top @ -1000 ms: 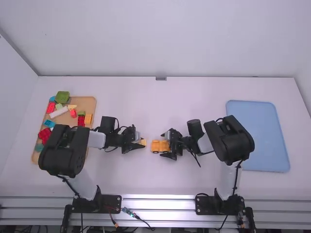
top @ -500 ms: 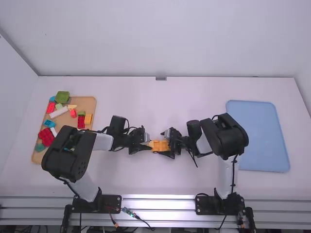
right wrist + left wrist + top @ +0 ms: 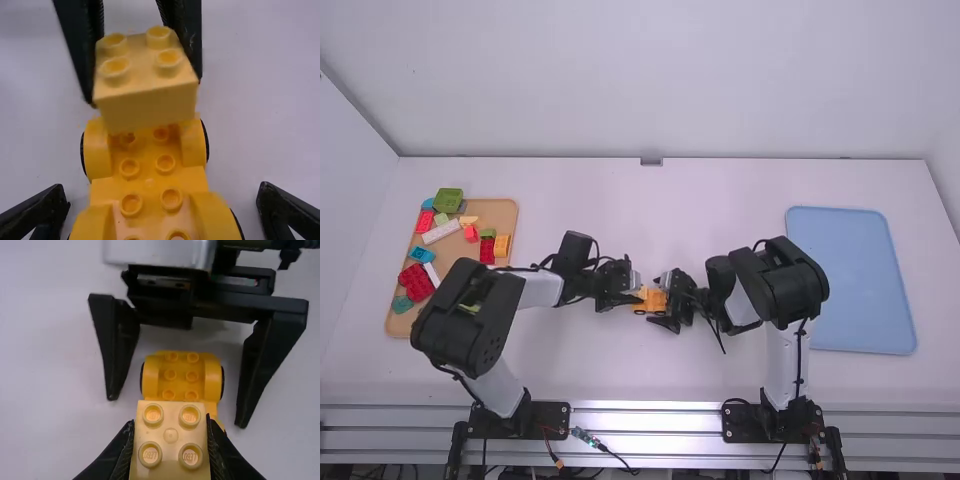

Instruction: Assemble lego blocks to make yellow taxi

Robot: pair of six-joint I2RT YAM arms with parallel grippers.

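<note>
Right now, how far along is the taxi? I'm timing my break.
The wheeled base looks done, sitting between the right claw's open fingers. In hand is the pale yellow block, held by the left claw over one end; whether it touches is unclear. Likely left: pressing it down, perhaps adding the yellow brick on the wooden tray.

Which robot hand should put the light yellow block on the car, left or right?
The left, I think. The left hand already grips the light yellow block, right above one end of the yellow car. The right hand is open around the car's other end.
</note>
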